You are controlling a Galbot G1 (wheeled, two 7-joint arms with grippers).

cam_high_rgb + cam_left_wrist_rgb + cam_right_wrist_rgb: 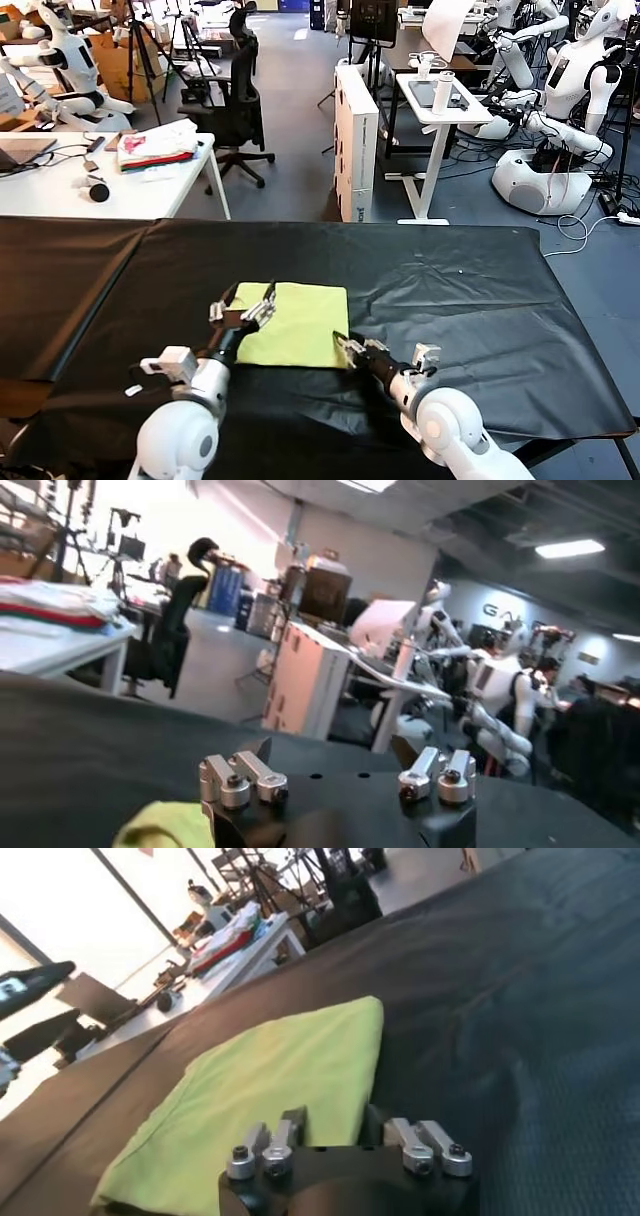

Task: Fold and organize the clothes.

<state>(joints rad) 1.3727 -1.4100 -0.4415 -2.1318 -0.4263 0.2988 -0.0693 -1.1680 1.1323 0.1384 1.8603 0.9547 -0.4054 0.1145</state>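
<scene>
The clothes are one lime yellow-green T-shirt (295, 322), folded into a flat rectangle on the black-covered table (480, 300). My left gripper (243, 300) hovers open over the shirt's left edge with nothing between its fingers. In the left wrist view the left gripper (335, 770) shows only a scrap of the shirt (165, 825) beside one finger. My right gripper (345, 347) lies low at the shirt's near right corner. In the right wrist view the right gripper (333, 1120) has its fingers partly drawn together but still apart, with the edge of the shirt (270, 1078) lying flat between them.
A white desk at the back left carries a white-pink-red cloth pile (155, 145). Behind the table stand an office chair (240, 90), a white cabinet (357, 140) and other robots (560, 100). Black cloth stretches bare to the right of the shirt.
</scene>
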